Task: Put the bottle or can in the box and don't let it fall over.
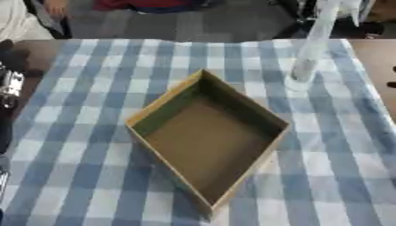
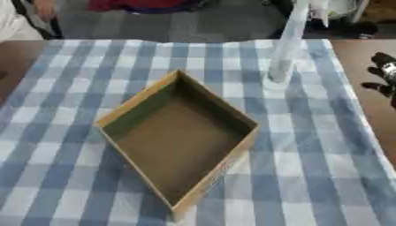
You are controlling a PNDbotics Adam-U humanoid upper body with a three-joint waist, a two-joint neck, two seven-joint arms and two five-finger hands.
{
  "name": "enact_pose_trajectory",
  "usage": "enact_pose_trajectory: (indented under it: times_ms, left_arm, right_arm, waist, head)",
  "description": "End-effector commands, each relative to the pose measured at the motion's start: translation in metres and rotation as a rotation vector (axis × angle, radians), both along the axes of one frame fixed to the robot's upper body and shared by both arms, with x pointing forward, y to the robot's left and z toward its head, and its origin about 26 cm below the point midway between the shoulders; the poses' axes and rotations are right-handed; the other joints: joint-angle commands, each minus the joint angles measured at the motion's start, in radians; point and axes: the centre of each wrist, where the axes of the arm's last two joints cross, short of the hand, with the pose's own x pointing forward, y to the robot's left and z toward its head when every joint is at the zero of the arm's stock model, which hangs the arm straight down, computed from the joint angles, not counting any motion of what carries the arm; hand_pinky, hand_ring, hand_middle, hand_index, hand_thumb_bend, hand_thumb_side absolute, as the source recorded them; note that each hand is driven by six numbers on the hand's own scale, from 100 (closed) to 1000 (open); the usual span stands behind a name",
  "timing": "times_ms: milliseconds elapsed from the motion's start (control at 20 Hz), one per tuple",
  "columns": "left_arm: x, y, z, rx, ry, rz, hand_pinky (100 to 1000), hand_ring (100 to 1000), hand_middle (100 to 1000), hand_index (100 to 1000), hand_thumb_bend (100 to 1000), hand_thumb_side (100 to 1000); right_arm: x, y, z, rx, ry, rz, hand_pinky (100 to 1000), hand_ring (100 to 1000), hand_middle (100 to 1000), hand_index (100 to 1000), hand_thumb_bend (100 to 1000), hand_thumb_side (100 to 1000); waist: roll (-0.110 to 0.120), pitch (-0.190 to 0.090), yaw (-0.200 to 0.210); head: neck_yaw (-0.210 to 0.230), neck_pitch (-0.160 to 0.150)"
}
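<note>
Clear bottle (image 1: 309,53) stands upright on the checked cloth (image 1: 77,132), far right part of the table, just beyond the box's far-right side, apart from it. Nothing holds it. Cardboard box (image 1: 207,137) sits mid-cloth, turned corner-on, open top, nothing inside. Right hand (image 2: 384,73) shows at right edge in the right eye view, off the cloth, near the bottle but not touching; can't tell its fingers. Left hand (image 1: 9,84) at left edge, only partly seen; fingers can't tell either.
</note>
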Motion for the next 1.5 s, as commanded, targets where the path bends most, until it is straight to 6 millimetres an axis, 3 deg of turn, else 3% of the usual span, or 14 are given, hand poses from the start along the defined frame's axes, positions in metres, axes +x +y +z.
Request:
enact_pose_trajectory:
  times_ms: [50, 400, 750, 1250, 1500]
  left_arm:
    - [0.000, -0.001, 0.010, 0.014, -0.033, -0.014, 1000, 659, 769, 919, 254, 526]
    - [0.000, -0.003, 0.011, 0.017, -0.036, -0.022, 1000, 659, 769, 920, 245, 530]
    - [0.001, -0.004, 0.014, 0.022, -0.042, -0.030, 1000, 659, 769, 921, 240, 533]
    - [0.002, -0.005, 0.017, 0.026, -0.048, -0.037, 1000, 659, 770, 922, 228, 541]
    - [0.002, -0.006, 0.018, 0.027, -0.051, -0.038, 1000, 659, 770, 922, 225, 545]
  right_arm:
    - [0.001, -0.003, 0.029, -0.054, -0.056, 0.019, 826, 1000, 1000, 1000, 100, 771]
    - [0.006, 0.014, 0.050, -0.078, -0.082, 0.107, 829, 1000, 1000, 977, 100, 710]
    - [0.009, 0.022, 0.067, -0.079, -0.103, 0.154, 834, 1000, 1000, 986, 100, 704]
    - [0.010, 0.025, 0.078, -0.065, -0.101, 0.172, 844, 1000, 1000, 1000, 100, 661]
    - [0.007, 0.024, 0.083, -0.079, -0.112, 0.189, 857, 1000, 1000, 1000, 100, 647]
  waist:
    - [-0.003, -0.009, 0.004]
    - [-0.006, 0.006, 0.013]
    - [-0.013, 0.018, 0.024]
    - [-0.022, 0.038, 0.044]
    - [-0.023, 0.048, 0.048]
  head:
    - [-0.005, -0.018]
    - [-0.009, -0.027]
    - [-0.019, -0.043]
    - [-0.043, -0.084]
    - [-0.058, -0.122]
